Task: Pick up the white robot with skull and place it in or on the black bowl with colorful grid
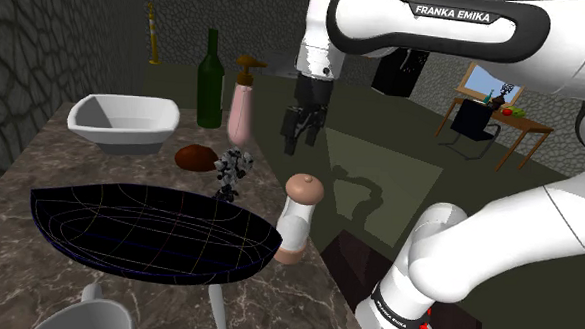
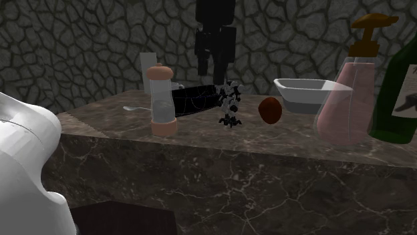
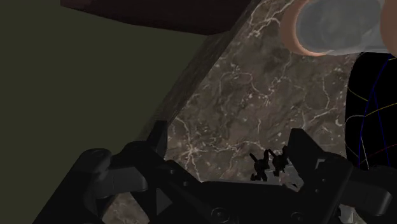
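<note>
The small white-and-black skull robot (image 1: 233, 172) stands upright on the dark marble counter, just beyond the rim of the wide black bowl with coloured grid lines (image 1: 148, 232). My black gripper (image 1: 299, 137) hangs open in the air, above the toy and off to the shoulder view's right, near the counter's edge. In the second exterior view the gripper (image 2: 214, 61) hovers over the toy (image 2: 229, 104), with the bowl (image 2: 192, 100) behind it. Looking along the hand, the toy (image 3: 267, 164) shows low beside one finger, untouched by the open gripper (image 3: 229, 137), and the bowl (image 3: 375, 108) lies past it.
A pepper grinder (image 1: 299, 219) stands close to the bowl near the counter edge. Behind the toy are a brown lump (image 1: 194, 157), a pink soap dispenser (image 1: 242, 107), a green bottle (image 1: 211, 81) and a white bowl (image 1: 122, 123). A spoon (image 1: 216, 304) and a mug (image 1: 83, 316) lie in front.
</note>
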Motion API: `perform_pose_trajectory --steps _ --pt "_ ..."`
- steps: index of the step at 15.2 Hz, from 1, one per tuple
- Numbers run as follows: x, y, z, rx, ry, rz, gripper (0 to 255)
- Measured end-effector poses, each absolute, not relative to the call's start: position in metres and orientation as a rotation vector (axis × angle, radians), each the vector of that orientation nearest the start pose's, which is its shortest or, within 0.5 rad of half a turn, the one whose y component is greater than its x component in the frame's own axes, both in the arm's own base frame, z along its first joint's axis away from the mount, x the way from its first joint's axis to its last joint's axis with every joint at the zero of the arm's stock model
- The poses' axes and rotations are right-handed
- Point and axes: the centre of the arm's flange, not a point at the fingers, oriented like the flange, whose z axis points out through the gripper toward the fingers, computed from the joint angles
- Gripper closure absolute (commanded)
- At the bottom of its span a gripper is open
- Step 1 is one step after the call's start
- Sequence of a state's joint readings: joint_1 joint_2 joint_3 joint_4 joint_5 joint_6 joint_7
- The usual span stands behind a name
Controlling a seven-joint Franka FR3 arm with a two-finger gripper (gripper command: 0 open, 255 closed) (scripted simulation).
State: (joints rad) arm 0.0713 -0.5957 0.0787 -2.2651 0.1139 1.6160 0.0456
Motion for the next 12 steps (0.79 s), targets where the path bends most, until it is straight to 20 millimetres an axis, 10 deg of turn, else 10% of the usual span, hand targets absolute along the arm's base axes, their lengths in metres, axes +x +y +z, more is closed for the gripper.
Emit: perform_pose_trajectory --steps 8,12 --pt "0.404 0.169 0.582 -3.133 -0.155 0.018 0" --pt "0.41 0.181 0.567 -3.138 -0.157 0.01 0"
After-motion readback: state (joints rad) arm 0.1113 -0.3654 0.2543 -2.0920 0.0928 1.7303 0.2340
